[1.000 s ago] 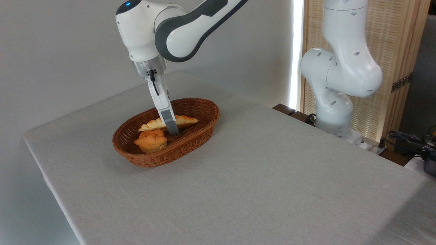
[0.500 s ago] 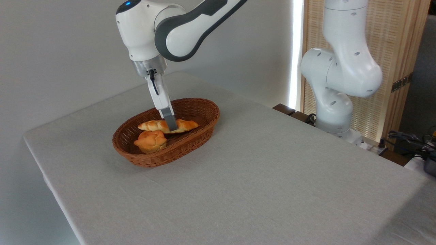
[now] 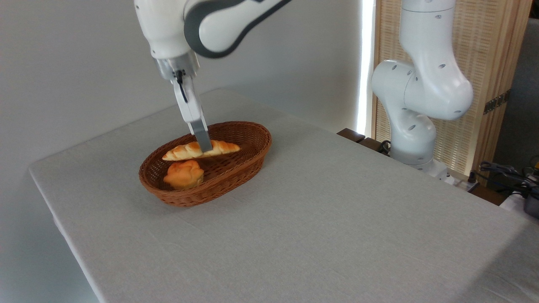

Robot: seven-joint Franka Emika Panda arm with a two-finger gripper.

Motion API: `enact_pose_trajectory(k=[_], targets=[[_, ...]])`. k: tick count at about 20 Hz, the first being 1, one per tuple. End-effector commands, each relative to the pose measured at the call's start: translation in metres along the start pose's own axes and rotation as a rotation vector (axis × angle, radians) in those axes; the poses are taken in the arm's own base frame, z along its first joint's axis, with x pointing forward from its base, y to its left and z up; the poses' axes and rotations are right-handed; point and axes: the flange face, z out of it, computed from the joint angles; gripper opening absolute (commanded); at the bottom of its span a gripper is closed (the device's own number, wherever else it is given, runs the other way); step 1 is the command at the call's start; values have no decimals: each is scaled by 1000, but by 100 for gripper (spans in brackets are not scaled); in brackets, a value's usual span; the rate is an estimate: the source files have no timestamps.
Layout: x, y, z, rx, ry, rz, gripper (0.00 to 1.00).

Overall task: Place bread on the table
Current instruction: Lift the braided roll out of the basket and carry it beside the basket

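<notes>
1. Far left: grey wall, then the table's (image 3: 320,219) left edge. Plain light-grey cloth, a few faint creases, nothing on it but the basket.
2. Bun (image 3: 183,174): small, round, knotted, sits low in the near-left end of the basket (image 3: 236,172). Not the task item, untouched.
3. Bread (image 3: 201,149): long braided loaf, tilted a little, left tip lower. Appears lifted clear of the basket floor, roughly at rim height, but over the basket, not yet out.
4. Gripper (image 3: 205,145): comes down from above-left, fingers closed on the bread near its middle. Only the near finger shows; the far one is hidden behind it, so jaw gap can't be read.
5. Progress: grasp looks done, lift underway. Left to do: clear the rim, carry sideways, lower onto bare cloth, release. Roughly a third along, as a guess.
6. Open cloth right of and in front of the basket gives plenty of drop room.
7. Right: arm's white base (image 3: 414,126) at the table's far edge, slatted wood screen (image 3: 492,63) behind it, cables (image 3: 505,172) at the right margin.
</notes>
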Motion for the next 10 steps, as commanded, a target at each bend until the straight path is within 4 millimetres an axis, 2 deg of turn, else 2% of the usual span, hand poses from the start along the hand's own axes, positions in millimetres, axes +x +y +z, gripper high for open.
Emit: enact_pose_trajectory(k=[1, 6, 10], targets=[[-25, -18, -42, -26, -22, 41, 0], [-51, -42, -69, 1, 7, 4, 0], [-86, -66, -85, 25, 28, -24, 0]])
